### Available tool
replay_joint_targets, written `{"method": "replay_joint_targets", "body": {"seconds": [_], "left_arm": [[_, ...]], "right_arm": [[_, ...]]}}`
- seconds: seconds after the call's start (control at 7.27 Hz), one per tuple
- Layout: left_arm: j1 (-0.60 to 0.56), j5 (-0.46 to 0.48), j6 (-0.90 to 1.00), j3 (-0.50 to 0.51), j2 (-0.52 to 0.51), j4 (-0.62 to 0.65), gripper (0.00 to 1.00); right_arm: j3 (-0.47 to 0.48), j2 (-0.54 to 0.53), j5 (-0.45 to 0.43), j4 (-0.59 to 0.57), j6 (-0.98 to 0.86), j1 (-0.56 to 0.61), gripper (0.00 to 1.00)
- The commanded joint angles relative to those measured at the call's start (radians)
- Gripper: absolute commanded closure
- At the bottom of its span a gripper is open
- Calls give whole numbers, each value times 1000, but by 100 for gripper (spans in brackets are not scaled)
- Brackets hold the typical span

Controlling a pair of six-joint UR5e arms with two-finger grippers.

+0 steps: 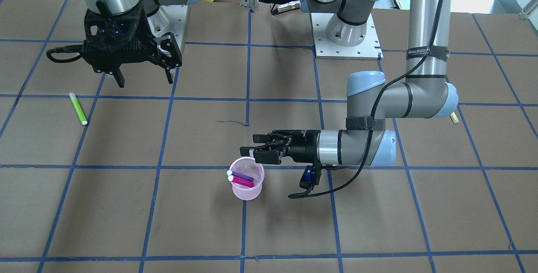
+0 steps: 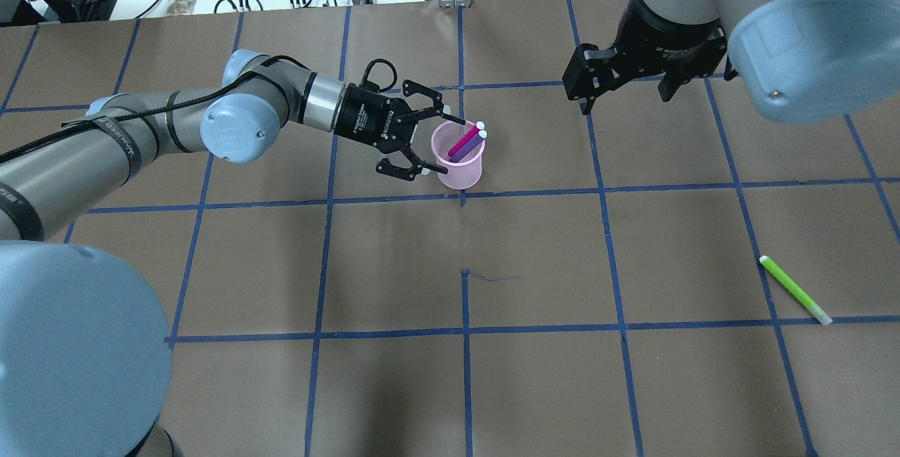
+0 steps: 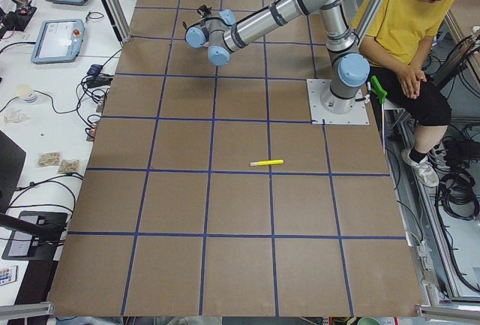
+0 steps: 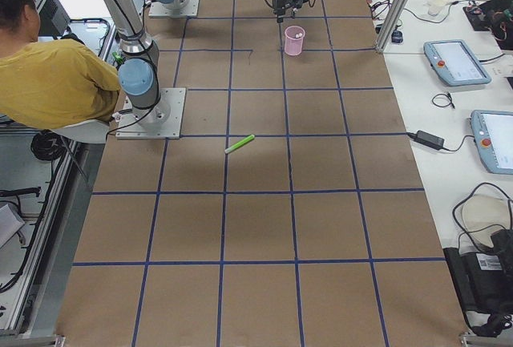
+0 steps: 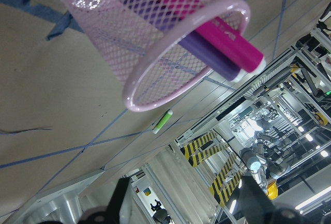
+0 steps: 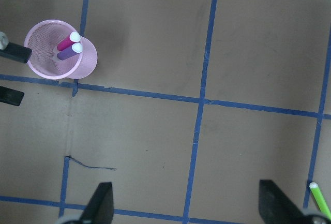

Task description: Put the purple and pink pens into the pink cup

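Note:
The pink mesh cup (image 1: 247,185) (image 2: 460,165) stands upright on the table. The purple pen (image 1: 243,175) (image 2: 470,146) and the pink pen (image 1: 243,182) (image 2: 463,138) both stand slanted inside it, white caps up. My left gripper (image 1: 254,147) (image 2: 434,145) is open and empty, level beside the cup, with its fingers spread around the rim's near side. The left wrist view shows the cup (image 5: 155,48) with both pens in it. My right gripper (image 1: 146,80) (image 2: 623,102) is open and empty, hanging high, well apart from the cup (image 6: 59,50).
A green pen (image 1: 78,108) (image 2: 794,290) lies on the table on my right side. A yellow pen (image 3: 267,163) lies on my left side, partly hidden by the left arm in the front view. A person in a yellow shirt (image 3: 405,17) sits behind the arm bases.

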Motion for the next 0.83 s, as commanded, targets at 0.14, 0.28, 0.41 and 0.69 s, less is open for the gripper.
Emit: {"method": "replay_joint_targets", "body": {"seconds": [0.14,0.28,0.41,0.69], "left_arm": [[44,352,11,18,146,-2,5],[42,567,50,38,222,-8,1],[44,795,171,44,287,-43,0],[30,1118,267,70,428,-51,0]], "right_arm": [[0,1,0,0,0,0,0],[0,1,2,0,-1,0,0],[0,1,2,0,0,0,0],[0,1,2,0,0,0,0]]}}
